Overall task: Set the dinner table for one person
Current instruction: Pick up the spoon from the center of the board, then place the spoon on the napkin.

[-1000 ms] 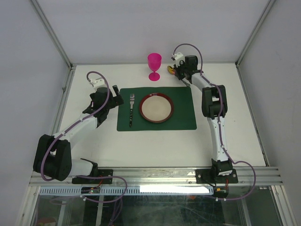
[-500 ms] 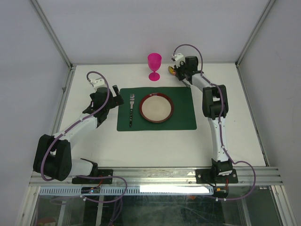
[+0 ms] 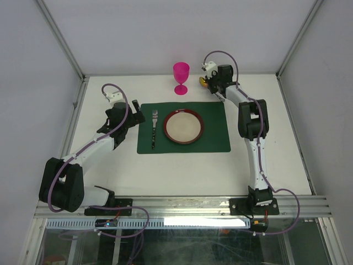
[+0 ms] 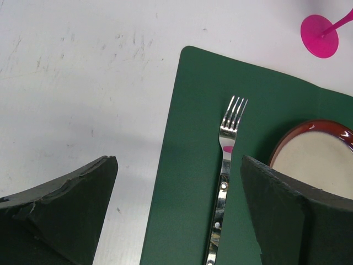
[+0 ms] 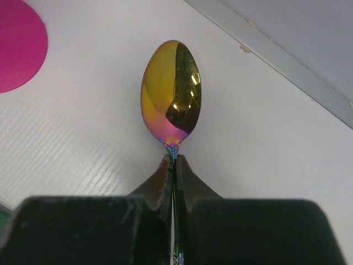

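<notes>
**Dinner table** (image 3: 165, 171): white top framed by aluminium rails, spanning the whole workspace beneath both arms. At its centre lies a green placemat (image 3: 216, 139) bearing a red-rimmed plate (image 3: 183, 126), with a fork (image 4: 225, 182) to the plate's left. A pink goblet (image 3: 181, 77) stands just behind the mat. The left gripper (image 4: 179, 165), jaws spread wide and holding nothing, sits above the mat's left edge. The right gripper (image 5: 174, 163), near the table's far edge, is clamped on the neck of an iridescent spoon (image 5: 171, 91).

The dinner table (image 3: 182, 171) is a large, matte white rectangle, lying level and edged in aluminium framing.
</notes>
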